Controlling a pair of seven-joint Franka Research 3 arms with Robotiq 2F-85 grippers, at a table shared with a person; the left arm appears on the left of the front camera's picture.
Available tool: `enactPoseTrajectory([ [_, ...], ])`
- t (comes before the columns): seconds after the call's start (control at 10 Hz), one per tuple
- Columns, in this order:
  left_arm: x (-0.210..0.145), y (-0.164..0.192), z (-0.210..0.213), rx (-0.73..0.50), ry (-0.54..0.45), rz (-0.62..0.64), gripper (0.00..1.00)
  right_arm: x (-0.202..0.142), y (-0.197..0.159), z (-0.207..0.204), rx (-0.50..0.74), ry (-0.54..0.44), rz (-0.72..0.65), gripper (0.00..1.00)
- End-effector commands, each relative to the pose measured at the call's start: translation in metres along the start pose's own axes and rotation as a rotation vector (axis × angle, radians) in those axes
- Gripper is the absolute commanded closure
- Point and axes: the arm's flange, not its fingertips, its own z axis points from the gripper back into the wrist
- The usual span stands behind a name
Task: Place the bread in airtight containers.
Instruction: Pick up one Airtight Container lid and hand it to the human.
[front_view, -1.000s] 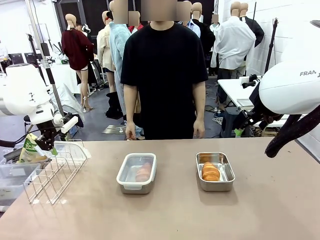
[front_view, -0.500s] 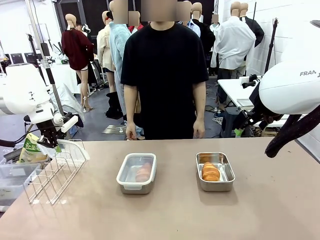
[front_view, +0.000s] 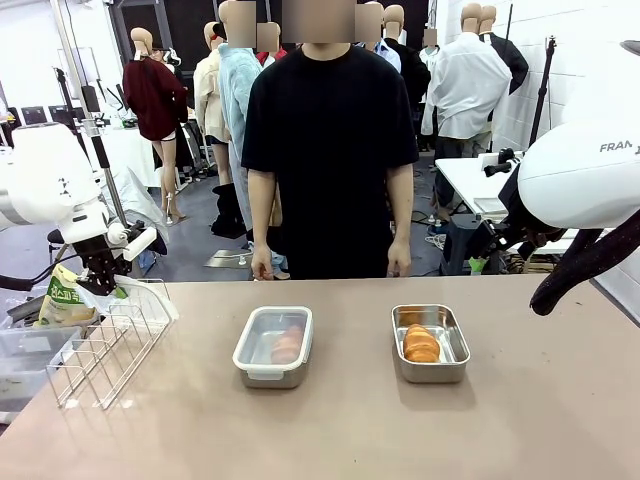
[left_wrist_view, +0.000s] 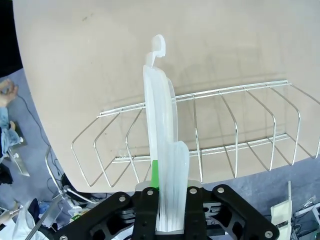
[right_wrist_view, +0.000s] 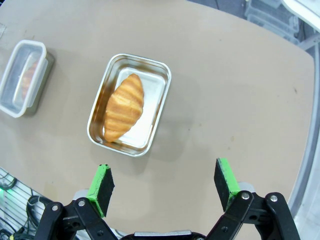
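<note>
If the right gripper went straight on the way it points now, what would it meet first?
Probably bare table. The open right gripper looks down just beside the open tin holding the bread, though depth is hard to judge.

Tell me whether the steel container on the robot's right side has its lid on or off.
Off. The right container is open-topped, its croissant showing bare, while the left container has its clear lid fitted. The left gripper holds a clear lid edge-on.
</note>
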Motion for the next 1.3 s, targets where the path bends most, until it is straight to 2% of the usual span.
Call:
enactPoseTrajectory([
  [0.0,-0.004,-0.002,0.003,-0.053,-0.026,0.039,1.00,0.000,0.000,0.000,0.001,0.003,0.002,0.00],
  [0.3,0.000,-0.007,0.032,-0.043,-0.007,0.055,1.00,0.000,0.000,0.000,0.001,0.003,0.002,0.00],
  [0.8,0.010,-0.023,0.118,-0.055,0.063,0.007,1.00,0.000,0.000,0.000,0.001,0.003,0.002,0.00],
  [1.0,0.022,-0.027,0.147,0.035,0.085,-0.048,1.00,0.000,0.000,0.000,0.001,0.003,0.002,0.00],
  [1.2,0.052,-0.019,0.159,0.140,0.084,-0.163,1.00,0.000,0.000,0.000,0.001,0.003,0.002,0.00],
])
